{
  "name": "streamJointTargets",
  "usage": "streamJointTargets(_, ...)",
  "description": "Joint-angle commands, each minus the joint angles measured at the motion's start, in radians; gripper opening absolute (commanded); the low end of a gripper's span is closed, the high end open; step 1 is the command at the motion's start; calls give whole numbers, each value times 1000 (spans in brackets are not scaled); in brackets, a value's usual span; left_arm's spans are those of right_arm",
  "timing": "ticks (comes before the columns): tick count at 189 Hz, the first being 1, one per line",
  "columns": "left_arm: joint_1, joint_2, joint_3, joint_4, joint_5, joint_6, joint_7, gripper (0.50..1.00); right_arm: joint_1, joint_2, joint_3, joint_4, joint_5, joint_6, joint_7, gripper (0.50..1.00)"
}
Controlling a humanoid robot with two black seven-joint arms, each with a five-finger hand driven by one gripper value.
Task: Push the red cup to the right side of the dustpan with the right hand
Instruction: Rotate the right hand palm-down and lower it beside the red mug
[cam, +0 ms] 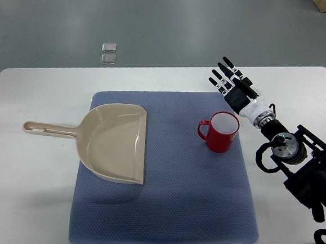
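— What are the fingers (223, 76) doing on that right hand (233, 87)?

— They're stretched out straight and slightly fanned, holding nothing. The black tips point away from the robot, toward the far edge of the worktop (32, 202). The hand hovers just beyond the red cup (221, 132), on its far right side, and I can't see it touching the cup.

— And behind the hand?

— A white wrist, then the black arm (300, 167) running off to the right edge, past the cup's right side.

— Where's the cup itself?

— Upright on the blue mat (190, 203), with its open mouth up and a white inside. Its handle sticks out on the side facing the dustpan (116, 144). It stands well apart from the dustpan, with bare mat between them.

— And the dustpan?

— Beige, lying flat to the cup's left, its wide mouth turned toward the cup. Its pan sits on the mat, and its long handle reaches off the mat onto the white worktop, away from the cup.

— Anything else?

— Two small clear squares (108, 53) on the grey floor, beyond the worktop, far off to the cup's upper left. No left arm shows.
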Motion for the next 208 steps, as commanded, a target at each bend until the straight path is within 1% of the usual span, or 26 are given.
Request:
streamJointTargets(1, 0, 0, 0, 0, 0, 0, 0, 1000, 1, -1, -1, 0, 0, 0, -2, 938)
streamJointTargets(41, 0, 0, 0, 0, 0, 0, 0, 1000, 4, -7, -2, 0, -1, 0, -2, 936)
streamJointTargets(57, 0, 0, 0, 1, 0, 0, 0, 1000, 6, -14, -5, 2, -3, 12, -6, 936)
streamJointTargets(79, 0, 0, 0, 1, 0, 0, 0, 1000, 8, -24, -7, 3, -35, 86, -9, 936)
streamJointTargets(99, 0, 0, -2, 0, 0, 0, 0, 1000, 6, -80, -5, 8, -132, 159, -9, 936)
streamJointTargets(120, 0, 0, 0, 0, 0, 0, 0, 1000, 1, -142, -7, 15, -248, 271, -6, 936)
streamJointTargets(151, 0, 0, 0, -2, 0, 0, 0, 1000, -3, -264, -2, 21, -446, 276, 6, 936)
streamJointTargets(173, 0, 0, 0, -2, 0, 0, 0, 1000, -6, -342, 1, 23, -567, 276, 66, 936)
streamJointTargets(190, 0, 0, 1, -3, 0, 0, 0, 1000, -9, -379, -1, 26, -627, 276, 112, 936)
streamJointTargets(201, 0, 0, 1, -3, 0, 0, 0, 1000, -15, -403, -4, 32, -681, 276, 163, 936)
streamJointTargets(203, 0, 0, 1, -3, 0, 0, 0, 1000, -15, -403, -4, 32, -681, 276, 163, 936)
streamJointTargets(208, 0, 0, 1, -3, 0, 0, 0, 1000, -19, -412, -7, 38, -712, 276, 199, 936)
